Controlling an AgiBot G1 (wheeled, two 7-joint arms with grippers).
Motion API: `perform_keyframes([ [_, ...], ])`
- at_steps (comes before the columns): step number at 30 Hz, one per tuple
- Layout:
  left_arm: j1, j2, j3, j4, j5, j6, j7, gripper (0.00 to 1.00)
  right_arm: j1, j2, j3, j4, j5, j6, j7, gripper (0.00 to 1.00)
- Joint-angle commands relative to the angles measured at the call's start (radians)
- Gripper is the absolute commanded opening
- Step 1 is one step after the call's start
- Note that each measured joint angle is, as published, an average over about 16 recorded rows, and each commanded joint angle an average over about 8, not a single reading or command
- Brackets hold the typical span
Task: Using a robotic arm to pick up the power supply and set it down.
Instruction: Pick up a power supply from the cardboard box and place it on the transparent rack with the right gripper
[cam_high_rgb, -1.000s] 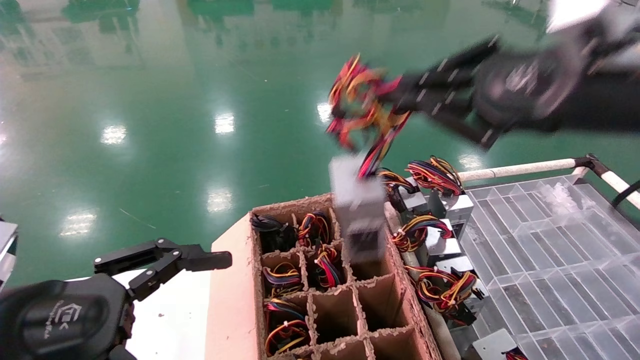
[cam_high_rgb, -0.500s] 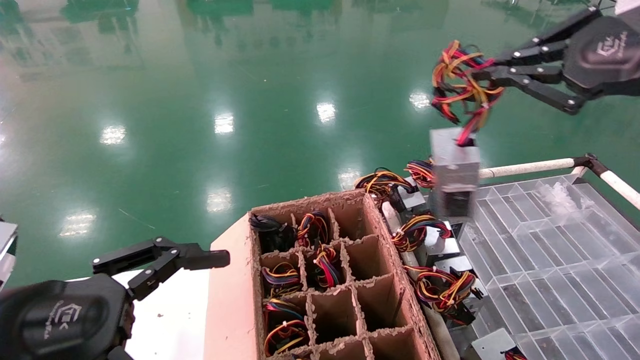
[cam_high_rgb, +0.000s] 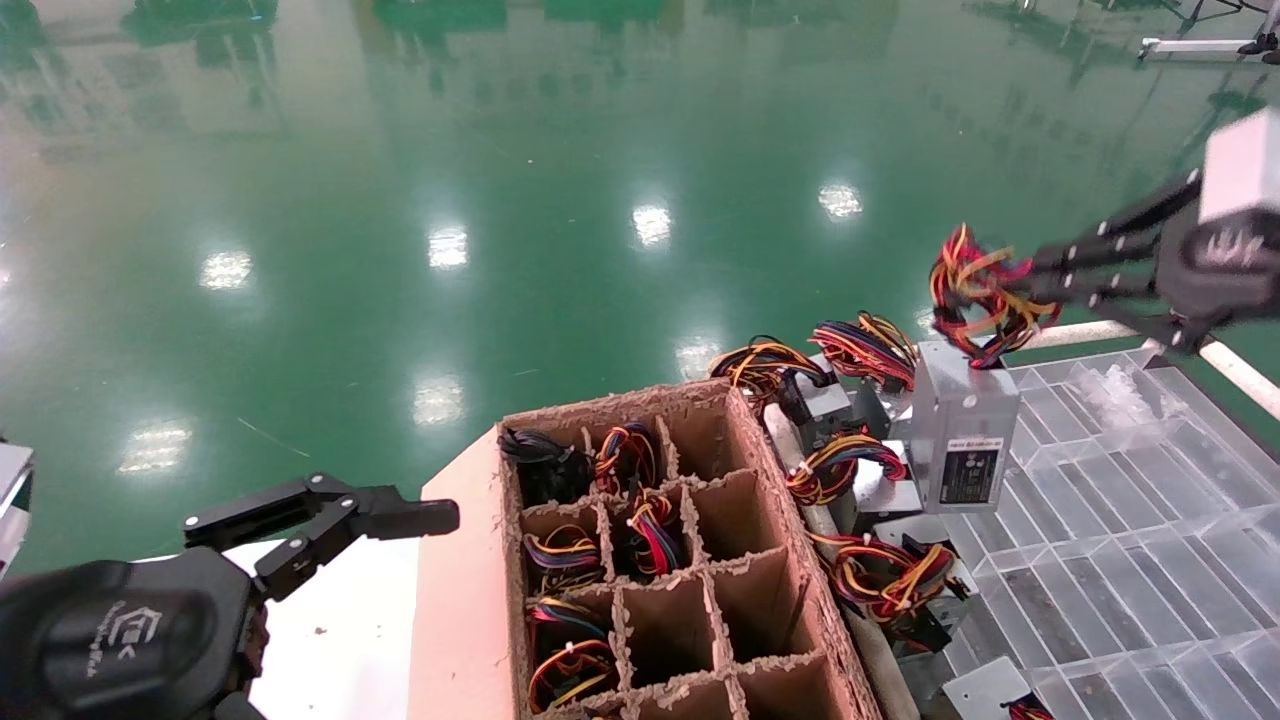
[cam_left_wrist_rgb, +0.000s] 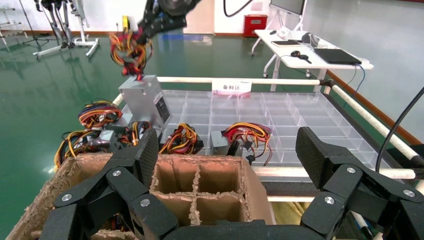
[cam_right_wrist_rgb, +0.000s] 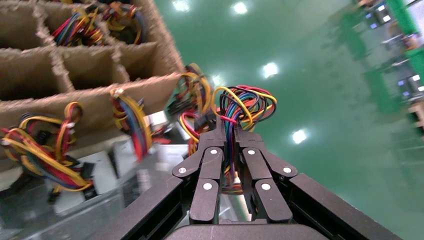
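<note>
The power supply (cam_high_rgb: 962, 425) is a silver-grey box with a black-and-white label, hanging upright from its tied red, yellow and black wire bundle (cam_high_rgb: 978, 292). My right gripper (cam_high_rgb: 1040, 275) is shut on that bundle, seen close in the right wrist view (cam_right_wrist_rgb: 229, 131). The box hangs at the left edge of the clear tray, among other units; I cannot tell whether its bottom touches anything. The left wrist view shows the power supply (cam_left_wrist_rgb: 145, 97) farther off. My left gripper (cam_high_rgb: 400, 515) sits low at the near left, open and empty (cam_left_wrist_rgb: 230, 155).
A brown cardboard grid box (cam_high_rgb: 600, 405) stands in the middle, some cells holding wired units. Several other power supplies (cam_high_rgb: 880, 580) line the left edge of the clear divided tray (cam_high_rgb: 1120, 520). A white rail (cam_high_rgb: 1050, 335) borders the tray's far side.
My right gripper carried the power supply from above the cardboard box to the right and down to the tray's edge. The left arm has not moved.
</note>
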Motion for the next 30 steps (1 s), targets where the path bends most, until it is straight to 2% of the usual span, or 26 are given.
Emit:
perform_keyframes([
  [1, 0.0, 0.0, 0.0, 0.0, 0.0, 0.0, 0.0, 1.0, -0.01, -0.006, -0.008, -0.021, -0.006, 0.002, -0.019, 0.0],
  [16, 0.0, 0.0, 0.0, 0.0, 0.0, 0.0, 0.0, 1.0, 0.006, -0.022, 0.002, -0.104, 0.008, 0.092, -0.109, 0.0],
  [30, 0.0, 0.0, 0.0, 0.0, 0.0, 0.0, 0.0, 1.0, -0.033, -0.052, 0.002, -0.147, 0.007, 0.158, -0.129, 0.0],
])
